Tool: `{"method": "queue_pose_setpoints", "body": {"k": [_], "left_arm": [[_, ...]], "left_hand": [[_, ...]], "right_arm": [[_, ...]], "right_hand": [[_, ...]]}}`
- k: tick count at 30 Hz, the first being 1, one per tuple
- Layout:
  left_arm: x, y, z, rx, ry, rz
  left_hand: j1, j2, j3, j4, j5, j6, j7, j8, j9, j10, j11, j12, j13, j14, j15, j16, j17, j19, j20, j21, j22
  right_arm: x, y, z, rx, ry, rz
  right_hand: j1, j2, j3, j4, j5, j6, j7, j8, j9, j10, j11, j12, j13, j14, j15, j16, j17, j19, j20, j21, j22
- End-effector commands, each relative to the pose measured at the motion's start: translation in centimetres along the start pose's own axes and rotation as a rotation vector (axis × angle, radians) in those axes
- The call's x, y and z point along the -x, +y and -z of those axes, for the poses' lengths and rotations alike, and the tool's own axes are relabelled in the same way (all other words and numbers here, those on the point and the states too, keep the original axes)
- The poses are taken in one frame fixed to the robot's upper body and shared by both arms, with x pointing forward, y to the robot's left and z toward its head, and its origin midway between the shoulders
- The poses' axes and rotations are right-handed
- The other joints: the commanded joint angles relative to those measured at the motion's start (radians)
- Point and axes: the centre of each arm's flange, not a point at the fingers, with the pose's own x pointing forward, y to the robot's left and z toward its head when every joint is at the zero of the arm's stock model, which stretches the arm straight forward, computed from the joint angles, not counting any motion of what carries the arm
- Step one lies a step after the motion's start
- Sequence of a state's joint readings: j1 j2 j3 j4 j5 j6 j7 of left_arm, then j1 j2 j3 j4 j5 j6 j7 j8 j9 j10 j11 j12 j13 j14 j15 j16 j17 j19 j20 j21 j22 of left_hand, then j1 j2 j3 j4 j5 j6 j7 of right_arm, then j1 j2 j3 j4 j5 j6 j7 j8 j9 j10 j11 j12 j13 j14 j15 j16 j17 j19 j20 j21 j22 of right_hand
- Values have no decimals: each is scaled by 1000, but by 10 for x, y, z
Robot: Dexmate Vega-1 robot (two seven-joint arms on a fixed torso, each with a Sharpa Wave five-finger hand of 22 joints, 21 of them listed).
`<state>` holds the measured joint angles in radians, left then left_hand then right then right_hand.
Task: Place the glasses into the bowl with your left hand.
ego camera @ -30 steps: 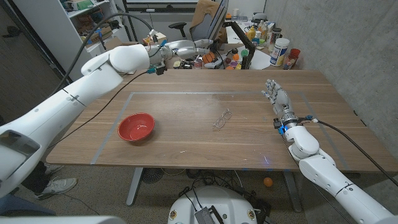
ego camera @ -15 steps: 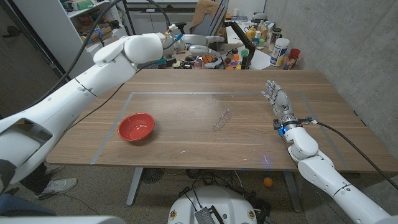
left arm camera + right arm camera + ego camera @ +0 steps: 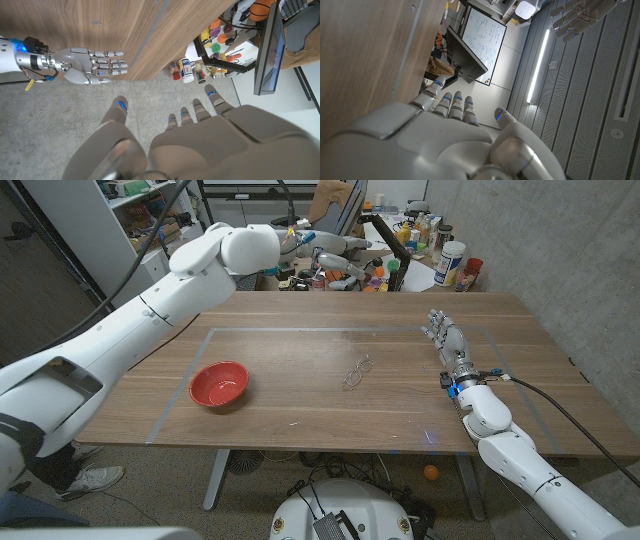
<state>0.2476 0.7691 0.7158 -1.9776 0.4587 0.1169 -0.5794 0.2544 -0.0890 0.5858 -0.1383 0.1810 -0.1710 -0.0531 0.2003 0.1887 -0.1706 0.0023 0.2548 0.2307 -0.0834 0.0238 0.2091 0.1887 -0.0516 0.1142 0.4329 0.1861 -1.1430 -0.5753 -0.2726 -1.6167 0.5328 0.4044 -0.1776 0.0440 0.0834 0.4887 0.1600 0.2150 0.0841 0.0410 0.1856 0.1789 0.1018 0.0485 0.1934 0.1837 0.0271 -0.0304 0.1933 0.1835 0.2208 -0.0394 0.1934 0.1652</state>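
Glasses (image 3: 356,371): lie on the wooden table (image 3: 300,405) near its centre, untouched, lenses toward 7 o'clock in the head view.
Bowl (image 3: 219,384): red, upright, on the table at 9 o'clock from the glasses, well apart from them.
Left hand (image 3: 335,244): raised above the table's far edge, at 12 o'clock from the glasses, over the clutter of bottles (image 3: 400,265) behind the table. Fingers (image 3: 212,97) apart and extended, holding nothing.
Right hand (image 3: 444,335): at the table's right side, at 2 o'clock from the glasses. Fingers (image 3: 107,64) straight and side by side, holding nothing.
Left arm (image 3: 140,315): reaches from the lower left corner across the table's left side.
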Motion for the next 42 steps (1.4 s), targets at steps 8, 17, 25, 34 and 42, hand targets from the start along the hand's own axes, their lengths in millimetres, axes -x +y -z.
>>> {"method": "queue_pose_setpoints", "body": {"k": [8,17,25,34,42], "left_arm": [[-26,-5,-30,-101,23,6],[-36,-12,-43,-146,96,6],[-46,-24,-53,-157,141,44],[-55,-34,-57,-132,141,80],[-63,-43,-55,-91,94,166]], "left_hand": [[12,-81,-63,-12,35,-77,26,25,8,3,20,38,15,86,3,26,14,120,49,18,1],[21,-91,-91,-14,47,-48,15,33,10,36,36,56,19,127,5,34,17,164,85,23,0],[37,-85,-115,-15,55,-25,24,38,12,82,41,79,23,188,3,46,19,239,88,37,0],[48,-80,-120,-16,57,-12,35,41,12,90,49,84,24,201,9,44,18,260,94,39,-1],[64,-72,-124,-16,58,-14,37,37,13,78,55,81,25,181,21,28,17,245,96,24,-2]], "right_arm": [[-3,-5,2,-4,-4,-1],[-2,-7,3,-7,-7,-2],[0,-9,6,-13,-6,-2],[0,-12,6,-11,-5,-5],[-2,-12,6,-9,2,-5]], "right_hand": [[-6,65,5,2,8,12,0,5,2,8,-1,5,6,5,-8,0,4,7,-58,3,6],[-6,65,5,2,8,13,0,5,2,8,-6,4,6,6,-7,0,4,7,-59,3,6],[-7,65,5,2,8,14,0,5,2,10,-4,4,6,7,-6,0,4,7,-58,3,6],[-7,65,5,2,8,14,-1,4,2,10,-4,4,6,8,-6,0,4,7,-58,3,6],[-7,65,5,2,8,15,-1,4,2,12,-2,4,6,8,-6,-1,4,7,-58,2,6]]}}
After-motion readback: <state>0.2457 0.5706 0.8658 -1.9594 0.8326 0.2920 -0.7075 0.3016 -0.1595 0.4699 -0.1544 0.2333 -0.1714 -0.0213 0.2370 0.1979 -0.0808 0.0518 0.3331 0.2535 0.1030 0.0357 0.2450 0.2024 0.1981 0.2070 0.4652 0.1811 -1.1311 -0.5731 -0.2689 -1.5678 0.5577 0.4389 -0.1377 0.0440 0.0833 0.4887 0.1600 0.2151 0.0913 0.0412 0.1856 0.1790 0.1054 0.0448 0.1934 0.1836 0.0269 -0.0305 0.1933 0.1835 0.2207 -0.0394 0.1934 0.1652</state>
